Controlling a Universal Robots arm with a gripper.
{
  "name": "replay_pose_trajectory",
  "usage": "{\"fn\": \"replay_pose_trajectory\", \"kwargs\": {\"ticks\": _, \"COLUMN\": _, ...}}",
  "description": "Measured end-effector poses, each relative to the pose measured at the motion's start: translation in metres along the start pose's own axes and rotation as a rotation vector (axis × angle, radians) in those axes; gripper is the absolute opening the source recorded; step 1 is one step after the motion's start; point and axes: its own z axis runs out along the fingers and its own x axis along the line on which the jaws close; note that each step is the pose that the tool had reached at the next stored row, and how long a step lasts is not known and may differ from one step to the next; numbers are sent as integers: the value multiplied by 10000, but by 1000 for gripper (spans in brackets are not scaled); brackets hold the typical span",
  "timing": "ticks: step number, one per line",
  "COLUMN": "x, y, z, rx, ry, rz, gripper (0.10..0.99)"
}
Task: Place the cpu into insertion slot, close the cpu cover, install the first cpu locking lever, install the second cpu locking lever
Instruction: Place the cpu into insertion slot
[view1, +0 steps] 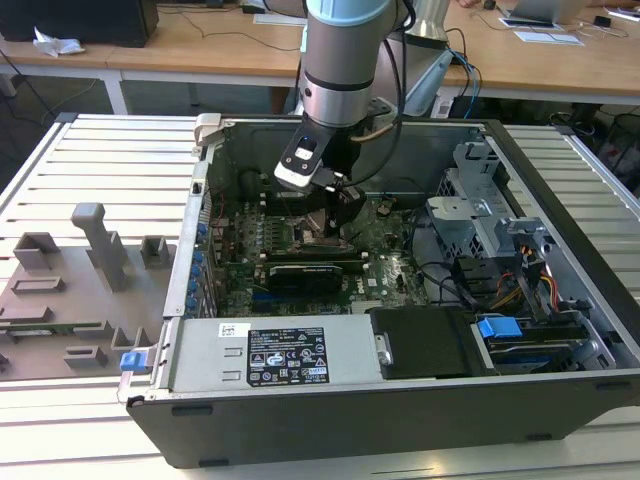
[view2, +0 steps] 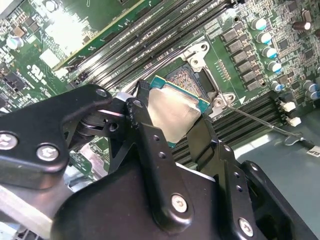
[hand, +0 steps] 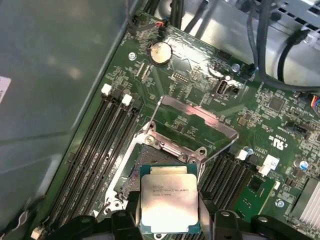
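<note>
In the exterior view, the gripper (view1: 335, 205) is lowered into an open computer case (view1: 400, 425), over the green board (view1: 390, 255). In the second wrist view, the chip (view2: 175, 111) is seen clamped between the black fingers (view2: 150, 145), close above the socket (view2: 187, 80). In the first wrist view, the chip is held at the socket's edge, not seated, and the cover (hand: 200, 115) is swung up open.
</note>
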Motion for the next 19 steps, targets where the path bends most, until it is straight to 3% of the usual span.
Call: {"fn": "replay_pose_trajectory", "kwargs": {"ticks": 19, "x": 0, "y": 0, "z": 4, "rx": 56, "ry": -89, "rz": 2150, "gripper": 545}}
